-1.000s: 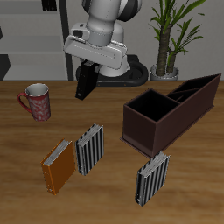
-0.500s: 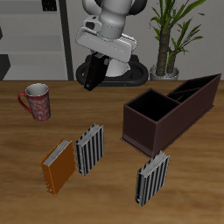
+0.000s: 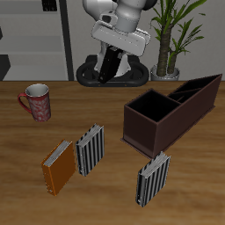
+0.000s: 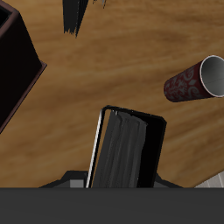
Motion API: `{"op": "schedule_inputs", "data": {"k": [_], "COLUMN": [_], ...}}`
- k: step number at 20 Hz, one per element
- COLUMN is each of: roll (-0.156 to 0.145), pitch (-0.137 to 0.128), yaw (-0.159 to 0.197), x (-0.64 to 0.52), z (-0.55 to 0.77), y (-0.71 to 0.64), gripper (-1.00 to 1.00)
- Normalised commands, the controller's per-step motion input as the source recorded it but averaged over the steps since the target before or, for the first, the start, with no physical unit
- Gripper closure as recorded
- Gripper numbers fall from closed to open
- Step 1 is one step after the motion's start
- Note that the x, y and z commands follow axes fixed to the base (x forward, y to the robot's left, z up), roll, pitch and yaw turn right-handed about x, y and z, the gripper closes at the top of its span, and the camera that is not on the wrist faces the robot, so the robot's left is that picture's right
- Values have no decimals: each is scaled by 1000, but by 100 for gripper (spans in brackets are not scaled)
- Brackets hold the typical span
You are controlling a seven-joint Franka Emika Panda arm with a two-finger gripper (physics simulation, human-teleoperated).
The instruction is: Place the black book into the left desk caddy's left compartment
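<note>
My gripper (image 3: 112, 53) is shut on the black book (image 3: 108, 68) and holds it in the air above the back of the table. In the wrist view the black book (image 4: 128, 149) hangs upright between the fingers, its pale page edge showing along one side. The left desk caddy (image 3: 172, 109), a long maroon-brown open box with a black interior, stands on the table nearer the front edge than the gripper and off to one side. Its large square section faces the table's front. One corner of it shows in the wrist view (image 4: 14, 70).
A red patterned mug (image 3: 37, 102) stands at the far side from the caddy, also in the wrist view (image 4: 196, 80). An orange book (image 3: 57, 167) and a striped book (image 3: 90, 149) stand near the front. Another striped book (image 3: 152, 178) stands before the caddy. A potted plant (image 3: 170, 35) is behind.
The arm has carried the black book sideways toward the caddy's side and a little higher. The book stays gripped. Nothing on the table has moved.
</note>
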Motion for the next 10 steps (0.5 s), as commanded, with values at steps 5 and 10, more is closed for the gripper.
{"op": "schedule_inputs", "data": {"k": [5, 10], "roll": [-14, 11], "pitch": [-20, -43], "yaw": [-23, -21], "x": [-231, -267], "z": [31, 14], "y": [199, 354], "gripper": [100, 100]}}
